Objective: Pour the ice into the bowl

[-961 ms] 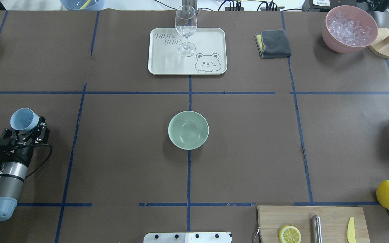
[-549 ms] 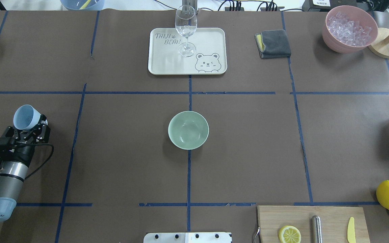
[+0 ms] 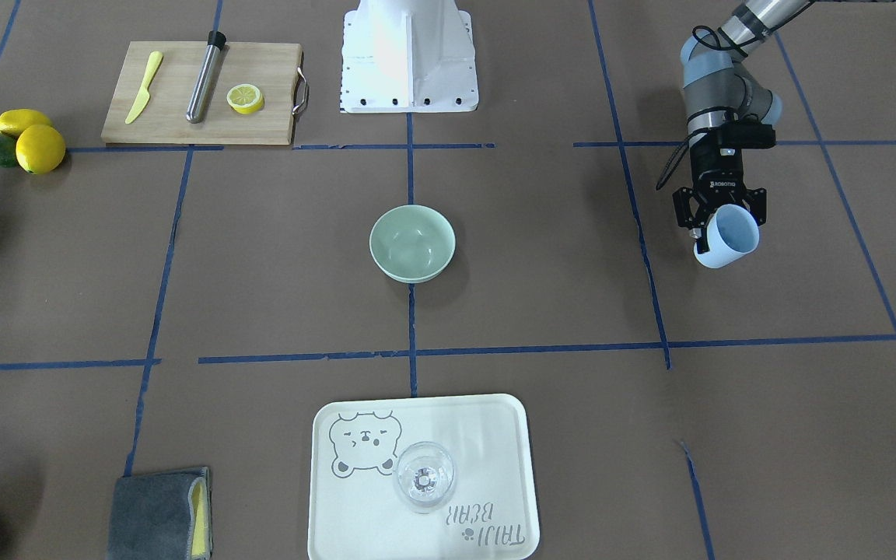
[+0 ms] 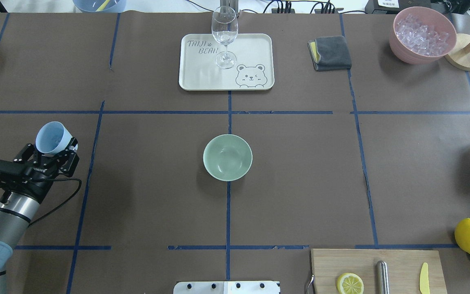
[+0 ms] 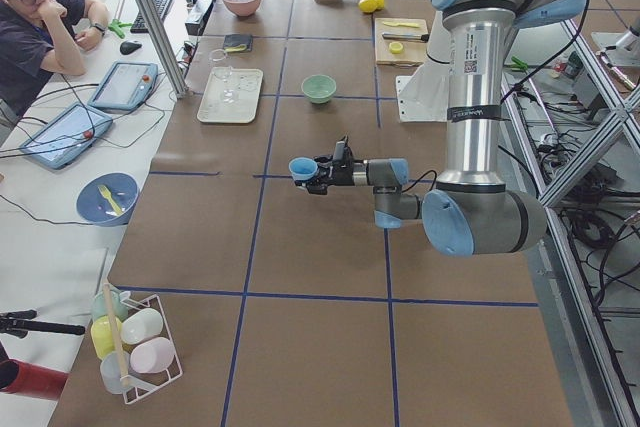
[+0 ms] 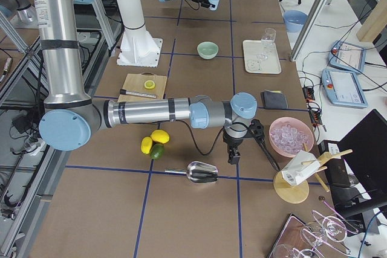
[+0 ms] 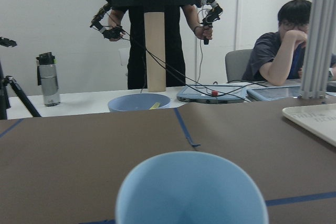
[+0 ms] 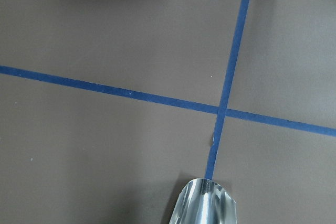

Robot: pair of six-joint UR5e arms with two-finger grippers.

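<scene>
At the table's left side, the left gripper (image 4: 55, 152) pinches a light blue cup (image 4: 50, 138) by its lower part, both fingers pressed against its wall. The cup hangs above the table and leans, with its mouth mostly upward, probably so that nothing falls out while it is carried. The left wrist view looks into the cup, but its bottom is cut off, so it cannot be said if cubes lie inside.

The mint-green bowl (image 4: 227, 157) stands upright and empty at the table's centre, on the middle blue tape line (image 4: 227, 212), well apart from the cup. This open place likely makes it easy to reach. The only ice (image 4: 421, 33) that shows is heaped in the pink bowl (image 4: 405, 55) at the far right corner.

The right gripper (image 6: 232, 156) hangs near a metal scoop (image 6: 202, 173) that lies on the table. It is spread open.
</scene>
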